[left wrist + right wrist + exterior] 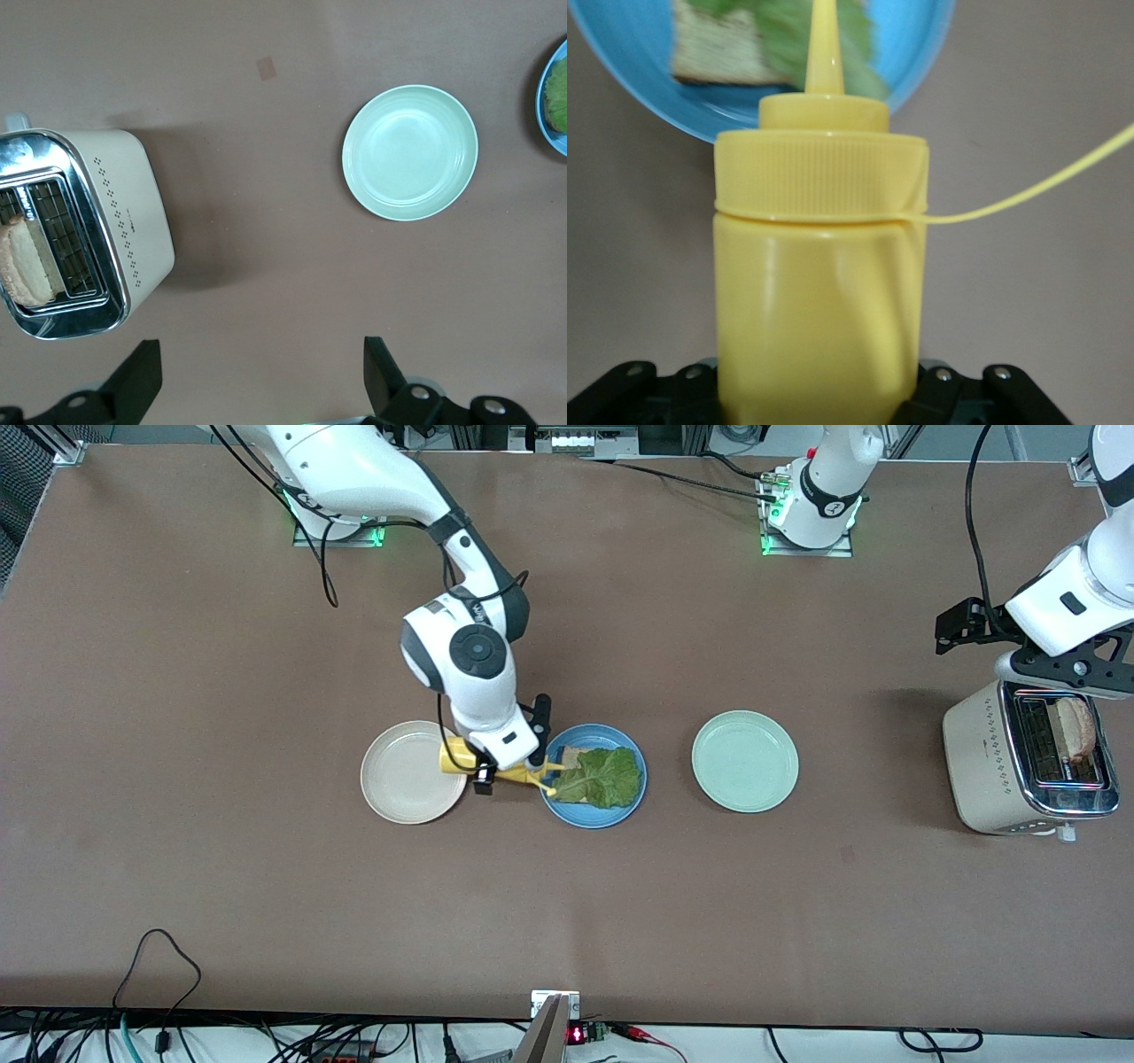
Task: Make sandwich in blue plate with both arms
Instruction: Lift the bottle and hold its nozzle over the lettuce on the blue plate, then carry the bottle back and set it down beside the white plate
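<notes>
Shows the right gripper [507, 769] closed around the body of a yellow squeeze bottle [819, 292], tipped on its side over the gap between two plates, nozzle reaching in over the blue plate [595, 821] at about its eight o'clock rim in the front view.

Finds the blue plate mid-table, carrying one bread slice [574, 758] with a crinkled lettuce leaf [607, 778] spread on top; no second slice on it.

Places a beige plate [407, 779] at the blue plate's nine o'clock, just beside it, and a pale green plate [744, 762] at its three o'clock, a little apart.

Puts the left gripper [261, 359] above a cream toaster [983, 762] at the left arm's end of the brown table [221, 691], fingers spread wide and holding nothing, with a slice of bread [1076, 728] standing in one toaster slot.
</notes>
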### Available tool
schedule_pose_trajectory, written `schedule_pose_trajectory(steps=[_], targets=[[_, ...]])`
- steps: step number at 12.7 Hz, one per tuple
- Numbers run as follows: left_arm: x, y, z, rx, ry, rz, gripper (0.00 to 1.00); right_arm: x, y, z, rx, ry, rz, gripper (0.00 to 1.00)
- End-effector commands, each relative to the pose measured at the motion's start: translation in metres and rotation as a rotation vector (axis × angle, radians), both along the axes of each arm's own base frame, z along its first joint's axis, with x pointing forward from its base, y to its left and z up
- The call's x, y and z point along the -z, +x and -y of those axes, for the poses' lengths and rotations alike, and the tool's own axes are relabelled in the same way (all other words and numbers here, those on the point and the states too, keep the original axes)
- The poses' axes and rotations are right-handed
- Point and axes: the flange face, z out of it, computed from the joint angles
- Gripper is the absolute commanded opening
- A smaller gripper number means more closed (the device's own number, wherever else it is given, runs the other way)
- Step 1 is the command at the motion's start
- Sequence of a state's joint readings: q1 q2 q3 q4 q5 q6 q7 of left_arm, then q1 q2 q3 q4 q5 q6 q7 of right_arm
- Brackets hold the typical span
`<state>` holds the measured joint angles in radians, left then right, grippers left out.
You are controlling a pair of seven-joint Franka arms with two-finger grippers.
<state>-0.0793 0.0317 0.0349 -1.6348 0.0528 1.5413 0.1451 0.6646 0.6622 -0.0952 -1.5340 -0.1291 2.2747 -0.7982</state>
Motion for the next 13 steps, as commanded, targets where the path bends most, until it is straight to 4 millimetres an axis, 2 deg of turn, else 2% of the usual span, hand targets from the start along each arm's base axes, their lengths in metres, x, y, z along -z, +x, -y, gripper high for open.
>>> schedule_pose_trajectory(steps=[1, 5, 6, 9, 13], targets=[[-0.006, -0.003, 0.001, -0.009, -0.013, -0.007, 1.00, -0.070, 0.018, 0.055, 0.015, 0.073, -0.023, 0.00], [-0.006, -0.003, 0.001, -0.009, -0.013, -0.007, 1.00, -0.130, 0.045, 0.177, 0.011, 0.229, -0.113, 0.00], [-0.006, -0.003, 0.001, -0.011, -0.013, -0.007, 1.00, -0.139, 0.052, 0.221, -0.010, 0.277, -0.141, 0.00], [-0.006, -0.003, 0.001, -0.009, -0.013, -0.007, 1.00, -0.131, 0.057, 0.333, -0.112, 0.462, -0.195, 0.00], [-0.006, -0.003, 0.001, -0.011, -0.013, -0.007, 1.00, -0.102, 0.036, 0.435, -0.203, 0.586, -0.176, 0.00]])
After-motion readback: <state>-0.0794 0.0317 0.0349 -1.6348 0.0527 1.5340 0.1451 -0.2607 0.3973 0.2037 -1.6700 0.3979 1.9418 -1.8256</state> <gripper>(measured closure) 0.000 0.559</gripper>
